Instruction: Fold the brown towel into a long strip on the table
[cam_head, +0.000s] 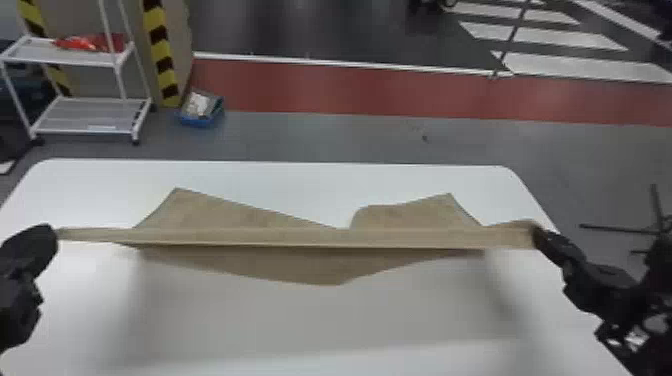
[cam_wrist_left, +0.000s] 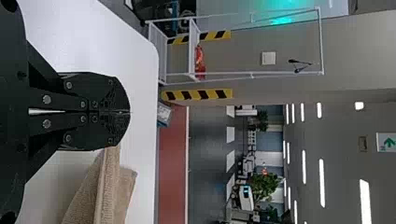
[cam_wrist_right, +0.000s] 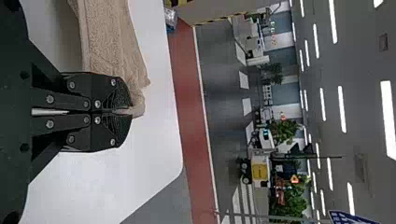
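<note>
The brown towel (cam_head: 320, 237) is stretched taut from side to side above the white table (cam_head: 300, 320), its upper edge a straight band, with pointed flaps behind the band and a sagging part below it. At the band's left end is my left gripper (cam_head: 54, 235); at its right end is my right gripper (cam_head: 537, 235). In the left wrist view my left gripper (cam_wrist_left: 122, 112) is shut, the towel (cam_wrist_left: 107, 186) running out from its fingertips. My right gripper (cam_wrist_right: 126, 112) is shut on a bunched corner of the towel (cam_wrist_right: 109, 42) in the right wrist view.
Beyond the table's far edge a white wire cart (cam_head: 90, 112) stands at the left, with a blue bin (cam_head: 200, 107) on the floor beside it. Black stand legs (cam_head: 620, 228) are off the table's right side.
</note>
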